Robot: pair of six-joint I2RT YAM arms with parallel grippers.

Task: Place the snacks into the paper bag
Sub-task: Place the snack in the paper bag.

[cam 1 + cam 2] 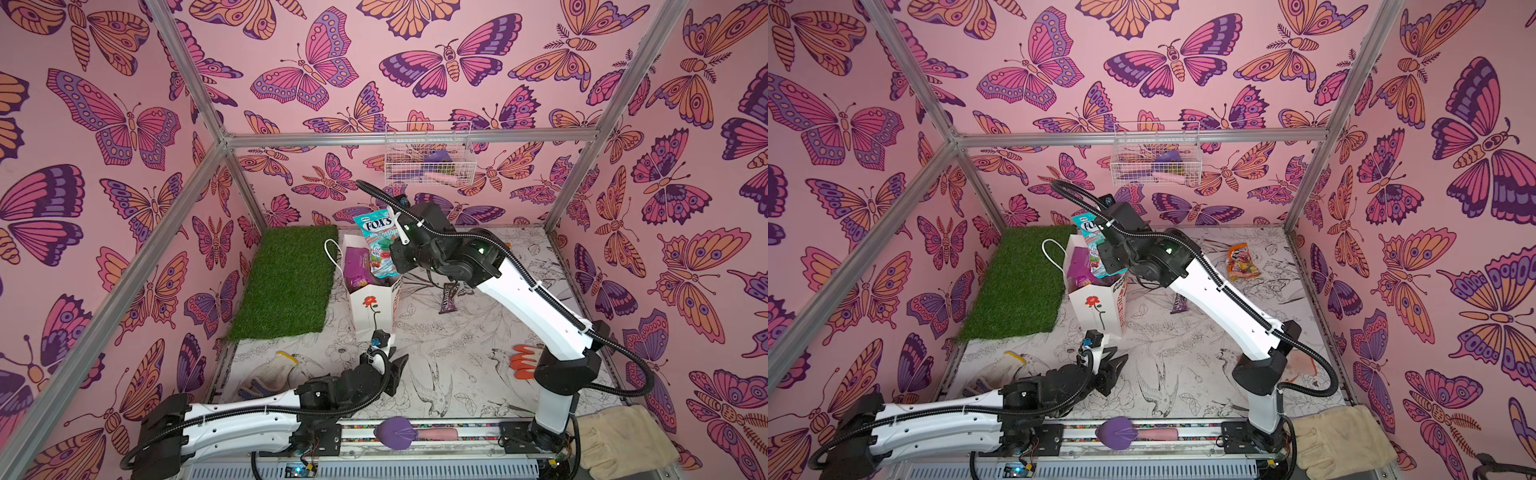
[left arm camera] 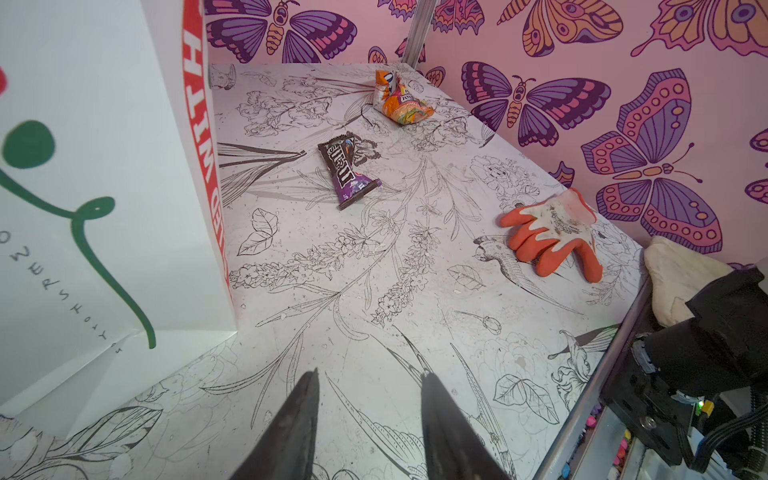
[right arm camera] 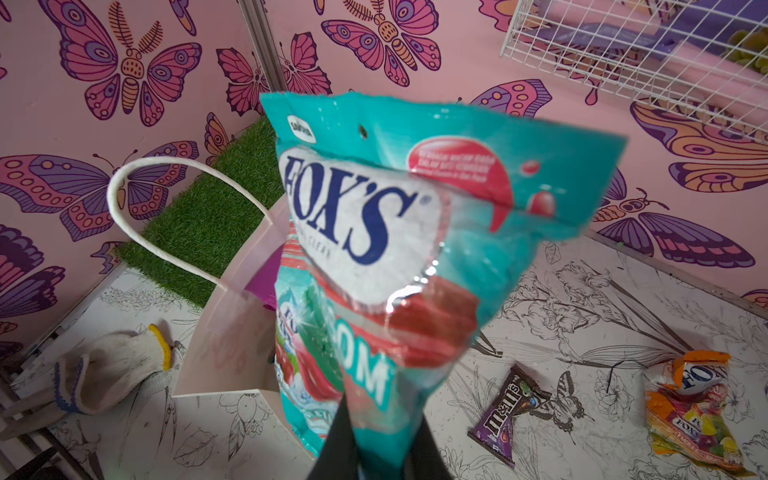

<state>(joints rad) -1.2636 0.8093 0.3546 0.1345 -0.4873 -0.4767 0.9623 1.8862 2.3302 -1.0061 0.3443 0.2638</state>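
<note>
R end effector [image 3: 376,432] pinches 1 teal packet [image 1: 376,241] above paper bag [image 1: 374,307]; 1 brown wrapper [image 1: 449,297], 1 orange packet [image 1: 1241,263] near bag; L end effector [image 2: 370,376] spread.

Walls [image 1: 124,124]: pink, printed with purple, magenta and orange butterflies. Tabletop [image 2: 374,291]: white, with black line drawings of flowers, leaves and birds. Mat [image 1: 286,278]: grass green. Bag [image 1: 384,311]: white, with a red flower on a dark green stem and red lettering on its side. Teal packet [image 3: 395,249]: white panel, navy "FOX'S", red accents. Wrapper [image 2: 347,170]: brown and purple. Orange packet [image 2: 401,102]: multicoloured sweets. Glove [image 2: 552,232]: orange and white.
</note>
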